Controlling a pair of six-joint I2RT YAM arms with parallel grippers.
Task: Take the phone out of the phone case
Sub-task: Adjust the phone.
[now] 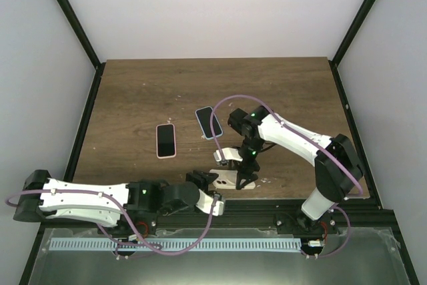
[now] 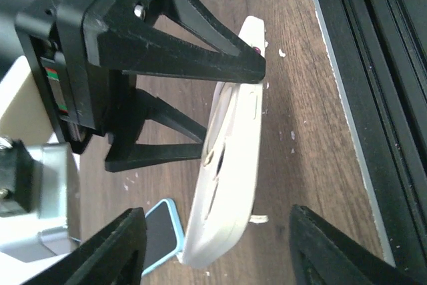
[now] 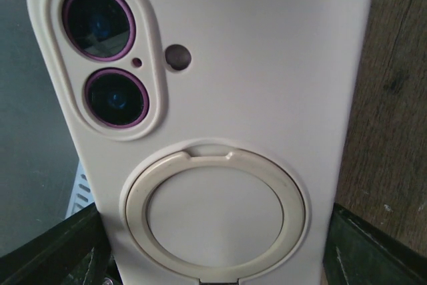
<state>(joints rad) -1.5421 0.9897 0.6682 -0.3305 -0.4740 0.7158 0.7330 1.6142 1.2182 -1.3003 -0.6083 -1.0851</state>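
Note:
A phone in a cream-white case (image 1: 232,179) with a ring stand is held back up, tilted, near the table's front edge. My right gripper (image 1: 245,175) is shut across its width. The right wrist view shows the case's back (image 3: 220,98), the phone's purple-rimmed camera lenses (image 3: 100,25) and the ring (image 3: 213,215), with my right gripper (image 3: 215,258) on both sides. My left gripper (image 1: 204,182) is open just left of the case. In the left wrist view the case (image 2: 230,165) is seen edge-on between my open left gripper's (image 2: 220,255) fingers, apart from both.
A pink-cased phone (image 1: 165,139) and a blue-cased phone (image 1: 208,122) lie screen-up at mid-table; the blue one also shows in the left wrist view (image 2: 160,231). The black frame rail (image 1: 287,208) runs along the front edge close in front of the held case.

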